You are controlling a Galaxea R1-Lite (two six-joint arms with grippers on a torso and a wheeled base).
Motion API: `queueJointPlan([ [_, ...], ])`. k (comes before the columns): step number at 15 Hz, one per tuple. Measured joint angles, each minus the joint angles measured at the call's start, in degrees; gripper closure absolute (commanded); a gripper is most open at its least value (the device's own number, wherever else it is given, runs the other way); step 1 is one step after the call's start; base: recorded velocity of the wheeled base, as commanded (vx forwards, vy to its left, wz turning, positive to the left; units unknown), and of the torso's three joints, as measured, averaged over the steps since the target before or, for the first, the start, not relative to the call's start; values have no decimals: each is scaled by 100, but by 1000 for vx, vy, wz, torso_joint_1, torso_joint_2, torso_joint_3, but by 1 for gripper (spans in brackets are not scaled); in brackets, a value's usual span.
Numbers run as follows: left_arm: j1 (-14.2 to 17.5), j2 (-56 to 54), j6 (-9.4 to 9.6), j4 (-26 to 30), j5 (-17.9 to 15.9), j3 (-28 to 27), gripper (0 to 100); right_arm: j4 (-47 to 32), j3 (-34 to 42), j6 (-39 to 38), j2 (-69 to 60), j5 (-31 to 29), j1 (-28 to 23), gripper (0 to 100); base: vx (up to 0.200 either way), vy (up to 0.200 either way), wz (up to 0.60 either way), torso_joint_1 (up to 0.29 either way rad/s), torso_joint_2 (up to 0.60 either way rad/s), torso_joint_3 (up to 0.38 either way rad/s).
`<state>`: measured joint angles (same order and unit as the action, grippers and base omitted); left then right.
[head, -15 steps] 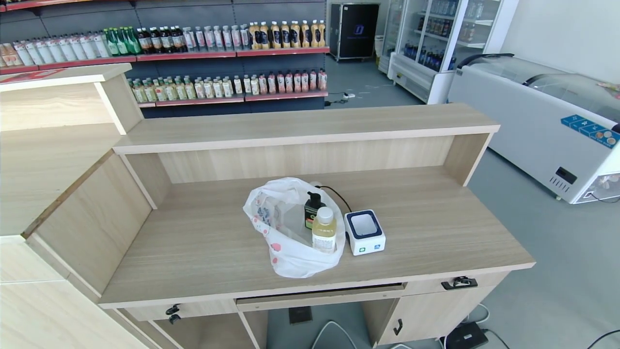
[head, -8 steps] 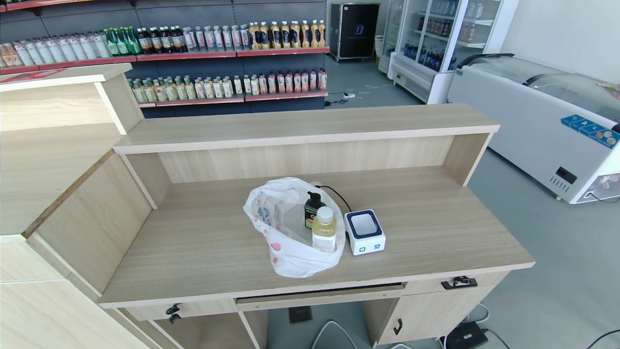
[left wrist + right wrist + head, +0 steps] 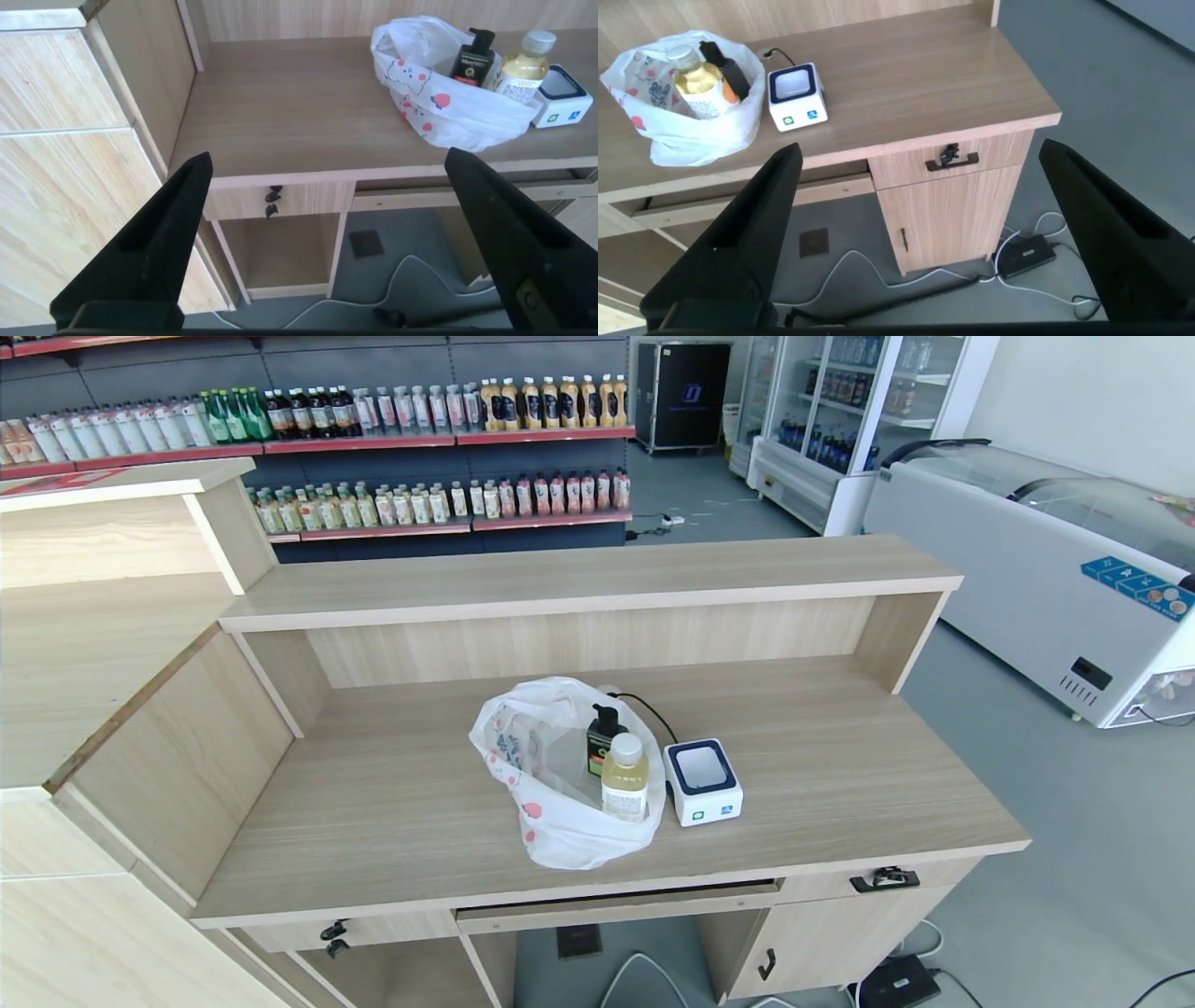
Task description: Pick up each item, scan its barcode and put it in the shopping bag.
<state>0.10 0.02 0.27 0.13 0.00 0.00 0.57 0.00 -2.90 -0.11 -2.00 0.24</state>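
A white shopping bag [image 3: 551, 775] with red and blue prints sits on the wooden counter [image 3: 392, 812]. Upright inside it are a yellow bottle with a white cap [image 3: 624, 777] and a dark pump bottle [image 3: 603, 735]. Just right of the bag stands a white box scanner [image 3: 702, 781] with a dark-rimmed window and a black cable. The bag [image 3: 439, 79] and scanner [image 3: 794, 95] also show in the wrist views. My left gripper [image 3: 327, 233] hangs open higher than the counter's front left, with nothing between its fingers. My right gripper [image 3: 920, 233] is open and bare higher than the front right.
A raised ledge [image 3: 588, 581] and side walls enclose the counter at the back and left. Drawers with black handles [image 3: 884, 878] sit under the front edge. Shelves of bottles [image 3: 373, 420], fridges and a chest freezer [image 3: 1046, 560] stand beyond. Cables [image 3: 1027, 252] lie on the floor.
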Motion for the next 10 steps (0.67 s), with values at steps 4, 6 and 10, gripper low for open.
queueJointPlan([
  [4, -5, 0, -2, -2, 0, 0, 0, 2, 0, 0, -7, -2, 0, 0, 0, 0, 0, 0, 0, 0],
  [6, -5, 0, -2, 0, 0, 0, 0, 2, 0, 4, -7, -2, 0, 0, 0, 0, 0, 0, 0, 0],
  [10, -5, 0, 0, 0, -2, 0, 0, 2, 0, 20, -7, 0, 0, 0, 0, 0, 0, 0, 0, 0],
])
